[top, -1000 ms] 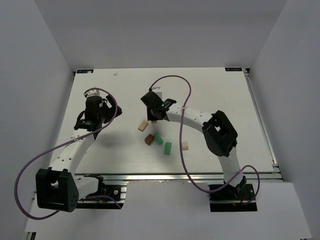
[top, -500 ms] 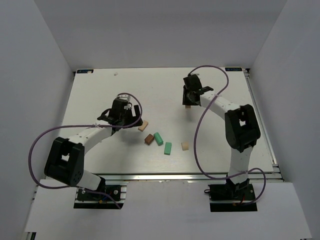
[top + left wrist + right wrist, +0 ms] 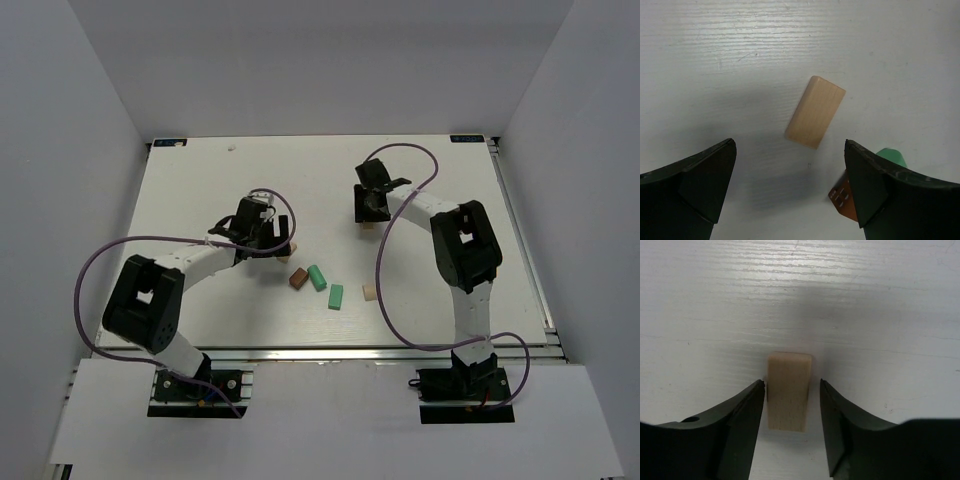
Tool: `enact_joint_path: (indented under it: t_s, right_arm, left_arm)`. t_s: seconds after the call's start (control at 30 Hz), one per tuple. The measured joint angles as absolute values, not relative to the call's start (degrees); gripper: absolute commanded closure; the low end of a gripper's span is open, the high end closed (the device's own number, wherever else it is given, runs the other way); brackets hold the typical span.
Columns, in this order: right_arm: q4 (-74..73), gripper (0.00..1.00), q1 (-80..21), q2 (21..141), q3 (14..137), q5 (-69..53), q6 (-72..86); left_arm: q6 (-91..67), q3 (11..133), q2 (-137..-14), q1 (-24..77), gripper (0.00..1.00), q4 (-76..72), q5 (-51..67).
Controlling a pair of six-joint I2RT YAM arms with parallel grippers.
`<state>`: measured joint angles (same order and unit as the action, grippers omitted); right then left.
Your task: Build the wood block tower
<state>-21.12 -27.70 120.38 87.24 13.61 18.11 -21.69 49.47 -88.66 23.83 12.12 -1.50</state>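
Note:
No wood block tower shows; the blocks lie singly on the white table (image 3: 200, 200). My right gripper (image 3: 791, 385) stands at the back right, jaws slightly open around a tan block (image 3: 788, 395) resting on the table, with a narrow gap at the right finger. My left gripper (image 3: 790, 147) hangs wide open just short of another tan block (image 3: 815, 112), which lies flat and askew ahead of the fingertips. A dark brown block (image 3: 298, 280) and a mint green block (image 3: 317, 277) lie together near the middle. The left wrist view catches them beside the right finger.
A second green block (image 3: 336, 296) and a small tan block (image 3: 369, 292) lie nearer the front edge. Purple cables loop over both arms. White walls enclose the table on three sides.
The right arm carried its tan block to the back right, and its jaws have now parted slightly around it. The left arm swung right to the tan block near the middle.

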Motion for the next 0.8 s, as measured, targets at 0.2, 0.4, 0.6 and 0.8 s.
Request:
enact_joint_path:
  t_s: [0.2,0.4,0.6,0.8]
  right_arm:
    - [-21.2,0.19,-27.7,118.5,86.3,13.3,18.7]
    - [-20.9,0.17,-27.6,108.5,81.8,12.8,19.1]
    - [-17.0,0.16,-26.3,93.8,70.5,12.6,21.0]
    - [-15.9,0.16,-24.7,85.3,60.4,13.3,23.1]
  left_arm:
    - [-20.6,52.4,-94.2,24.6,0.05,13.0,-2.9]
    - [-19.7,54.6,-97.0,25.4,0.17,13.3,-4.2]
    - [-18.8,57.8,-101.3,28.2,0.35,13.8,-7.7]
    - [-19.0,59.7,-102.8,29.8,0.77,15.0,-11.0]
